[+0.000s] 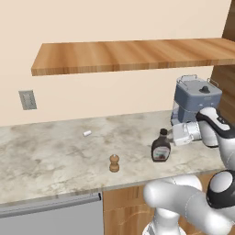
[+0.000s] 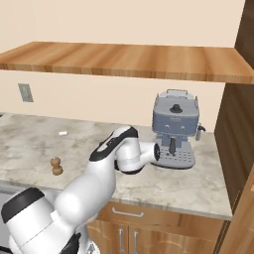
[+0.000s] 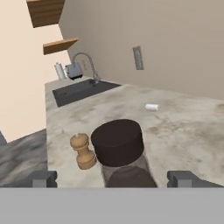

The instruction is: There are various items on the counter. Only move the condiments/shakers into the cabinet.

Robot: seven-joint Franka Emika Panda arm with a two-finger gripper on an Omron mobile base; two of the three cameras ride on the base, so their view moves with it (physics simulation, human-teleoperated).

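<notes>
You are reaching sideways at the syrup bottle (image 1: 161,148), which is standing upright on the counter (image 1: 55,156), right of the pepper mill (image 1: 114,163) and just in front of the coffee machine (image 1: 195,98); the gripper (image 3: 113,178) is sitting level with the bottle's black cap (image 3: 117,142), its two fingertips (image 3: 41,178) spread wide to either side of the neck and touching nothing, so the jaws are standing open around it, not yet pinching.

To do this grasp well, I'd judge you should be easing a little further forward so the pads are landing on the shoulder or body below the cap, not on the cap's edge, which could slip; keep the hand level while closing so the bottle is not tipping toward the mill, standing near on its left.

The shelf (image 1: 128,55) is hanging well above the counter; once you are holding firmly, be lifting straight up first, clearing the coffee machine, before swinging up to the plank. The white cylinder (image 1: 86,133) is lying far back on the left; leave it.
</notes>
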